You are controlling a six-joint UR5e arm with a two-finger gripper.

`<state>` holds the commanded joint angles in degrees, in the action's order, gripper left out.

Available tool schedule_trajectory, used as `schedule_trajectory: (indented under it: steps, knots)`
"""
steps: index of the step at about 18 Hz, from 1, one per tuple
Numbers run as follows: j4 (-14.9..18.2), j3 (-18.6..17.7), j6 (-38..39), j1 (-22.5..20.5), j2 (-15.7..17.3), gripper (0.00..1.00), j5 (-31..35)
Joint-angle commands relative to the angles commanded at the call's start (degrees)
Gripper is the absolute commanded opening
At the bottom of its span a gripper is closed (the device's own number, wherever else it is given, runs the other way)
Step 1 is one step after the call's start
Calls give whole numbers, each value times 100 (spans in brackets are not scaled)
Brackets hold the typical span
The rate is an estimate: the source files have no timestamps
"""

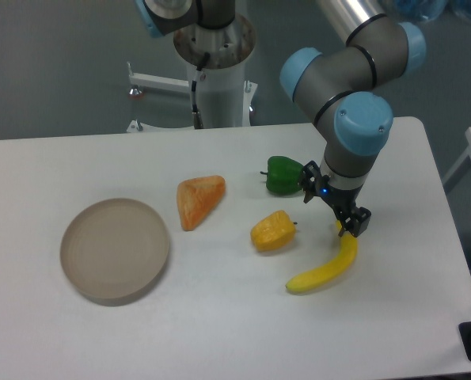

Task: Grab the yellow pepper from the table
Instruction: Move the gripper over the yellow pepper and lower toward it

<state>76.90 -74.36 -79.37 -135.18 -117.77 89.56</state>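
Observation:
The yellow pepper (273,231) lies on its side on the white table (219,317), right of centre, its short dark stem pointing right. My gripper (351,222) hangs to the right of the pepper, about a pepper's width away, just over the upper tip of the banana (325,270). Its dark fingers stand slightly apart and hold nothing. The pepper is untouched and in full view.
A green pepper (284,175) lies just behind the yellow pepper, close to my wrist. An orange wedge-shaped toy (199,200) lies left of the yellow pepper. A round beige plate (115,250) sits at the left. The robot's base (216,63) stands behind the table.

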Motion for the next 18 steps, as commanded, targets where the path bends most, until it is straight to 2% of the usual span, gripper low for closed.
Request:
schedule_trajectory:
  steps: [7, 10, 18]
  knots:
    - [-35, -105, -9, -9, 53, 100, 0]
    - [-53, -421, -17, 44, 176, 100, -17]
    - [-105, -993, 26, 606, 229, 100, 18]
